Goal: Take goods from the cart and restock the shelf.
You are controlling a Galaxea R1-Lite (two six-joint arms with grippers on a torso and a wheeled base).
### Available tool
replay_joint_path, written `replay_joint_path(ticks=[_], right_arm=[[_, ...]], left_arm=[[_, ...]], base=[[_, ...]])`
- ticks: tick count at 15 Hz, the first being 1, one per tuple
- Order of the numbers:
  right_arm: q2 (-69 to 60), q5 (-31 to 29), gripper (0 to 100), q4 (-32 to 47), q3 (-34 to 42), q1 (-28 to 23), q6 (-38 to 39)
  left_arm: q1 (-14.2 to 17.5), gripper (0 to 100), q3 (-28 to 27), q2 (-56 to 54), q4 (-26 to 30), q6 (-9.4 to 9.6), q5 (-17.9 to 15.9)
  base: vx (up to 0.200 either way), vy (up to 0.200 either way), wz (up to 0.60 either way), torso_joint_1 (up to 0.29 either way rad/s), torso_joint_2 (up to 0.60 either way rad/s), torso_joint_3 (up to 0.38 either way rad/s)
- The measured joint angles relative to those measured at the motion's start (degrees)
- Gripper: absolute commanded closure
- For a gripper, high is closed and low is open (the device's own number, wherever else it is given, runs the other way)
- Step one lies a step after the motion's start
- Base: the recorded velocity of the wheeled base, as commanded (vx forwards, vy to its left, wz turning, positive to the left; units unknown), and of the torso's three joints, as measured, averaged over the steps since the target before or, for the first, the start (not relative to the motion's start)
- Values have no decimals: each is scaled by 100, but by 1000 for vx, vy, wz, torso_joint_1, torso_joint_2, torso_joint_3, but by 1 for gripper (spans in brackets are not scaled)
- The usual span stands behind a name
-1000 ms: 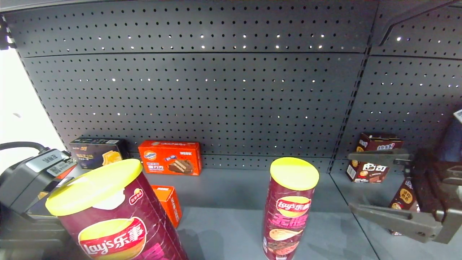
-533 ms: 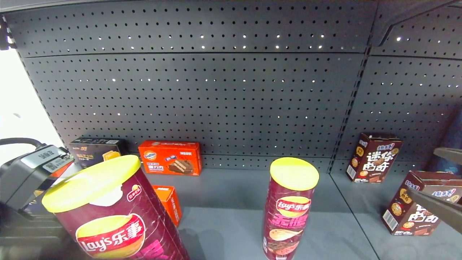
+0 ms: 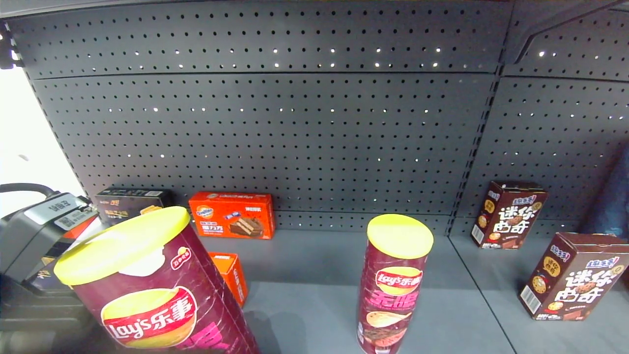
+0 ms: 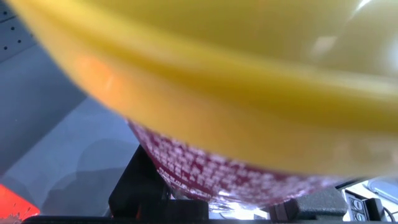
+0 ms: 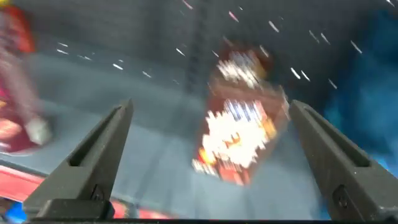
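Over the grey shelf (image 3: pixel 319 305) you've got the left gripper (image 4: pixel 214 205) clamped on a tilted chips can (image 3: pixel 147 295), right gripper (image 5: pixel 210 106) wide open facing a brown box (image 5: pixel 242 143)

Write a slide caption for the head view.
Tilted yellow-lidded chip can at left, second can upright mid-shelf, orange box by the back panel, two brown boxes in the right bay.

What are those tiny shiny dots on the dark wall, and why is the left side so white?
Head view: the dots are holes in the pegboard wall that seem to let light through; the white left edge is bright glare beside the shelf. Left wrist view: a pale shine sits on the yellow lid of the tilted chip can.
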Motion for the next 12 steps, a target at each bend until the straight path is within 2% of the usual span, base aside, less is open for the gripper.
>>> replay_joint_path(ticks=[3, 6, 8, 12], right_arm=[[-868, 2, 0, 706, 416, -662, 50], [-1852, -2, 0, 1751, 625, -1020, 246], [-2265, 24, 0, 1863, 829, -1158, 417], [-2523, 592, 0, 1553, 1073, -1201, 424]], left_arm=[[-6, 100, -26, 5, 0, 0, 0], [-12, 100, -72, 29, -5, 0, 0], [-23, 100, -98, 52, -5, 2, 2], [-17, 100, -150, 105, -22, 35, 44]], base=[[0, 0, 0, 0, 0, 0], [0, 0, 0, 0, 0, 0], [0, 0, 0, 0, 0, 0], [0, 0, 0, 0, 0, 0]])
